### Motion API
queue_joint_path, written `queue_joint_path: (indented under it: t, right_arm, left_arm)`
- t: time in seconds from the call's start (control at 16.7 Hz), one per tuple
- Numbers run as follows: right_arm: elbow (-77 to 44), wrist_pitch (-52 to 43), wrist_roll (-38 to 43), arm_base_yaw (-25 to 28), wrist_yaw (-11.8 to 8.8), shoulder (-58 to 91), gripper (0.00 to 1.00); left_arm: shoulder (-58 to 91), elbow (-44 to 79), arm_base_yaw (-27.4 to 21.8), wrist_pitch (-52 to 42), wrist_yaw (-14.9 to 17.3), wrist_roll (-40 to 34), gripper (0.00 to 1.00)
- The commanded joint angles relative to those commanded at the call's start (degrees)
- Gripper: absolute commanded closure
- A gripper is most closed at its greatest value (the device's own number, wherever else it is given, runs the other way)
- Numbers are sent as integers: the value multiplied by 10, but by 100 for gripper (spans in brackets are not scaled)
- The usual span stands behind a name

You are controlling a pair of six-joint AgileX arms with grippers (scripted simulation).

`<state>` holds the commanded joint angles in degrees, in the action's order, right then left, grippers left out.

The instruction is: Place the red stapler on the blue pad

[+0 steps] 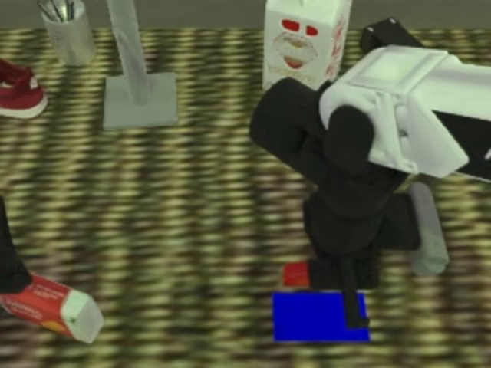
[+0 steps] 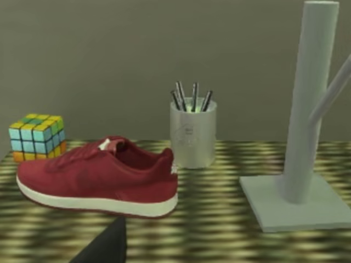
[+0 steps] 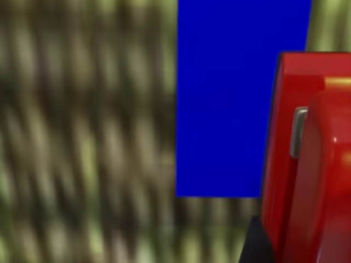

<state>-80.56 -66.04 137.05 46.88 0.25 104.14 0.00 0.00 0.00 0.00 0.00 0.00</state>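
The red stapler [image 1: 295, 274] shows only one end in the top view, just beyond the far edge of the blue pad [image 1: 314, 318]; the rest is hidden under my right arm. My right gripper [image 1: 341, 280] sits over it, with one dark finger reaching across the pad's right part. In the right wrist view the stapler [image 3: 310, 164] fills the right side, overlapping the blue pad [image 3: 241, 98], and a dark fingertip [image 3: 255, 246] presses against its side. The gripper appears shut on it. My left arm [image 1: 6, 264] stays parked at the left edge, one finger [image 2: 104, 246] in view.
A red shoe [image 2: 98, 178], a pen cup [image 2: 192, 134], a colour cube [image 2: 37, 137] and a white stand [image 1: 140, 96] occupy the back left. A red-and-white carton [image 1: 303, 42] stands at the back, another [image 1: 57, 307] lies front left. The grey cylinder [image 1: 430, 234] right of the gripper is part of my right arm.
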Motion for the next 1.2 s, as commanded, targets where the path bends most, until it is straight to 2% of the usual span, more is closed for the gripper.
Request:
queue_joint_path:
  t: [0.48, 0.84, 1.2]
  right_arm:
    - [117, 183, 1, 2, 0, 60, 100]
    - [136, 208, 2, 3, 0, 70, 100]
    - [136, 208, 2, 3, 0, 70, 55]
  left_arm:
    - [0, 0, 0, 0, 0, 0, 0]
    - [0, 0, 0, 0, 0, 0, 0]
    - [0, 0, 0, 0, 0, 0, 0]
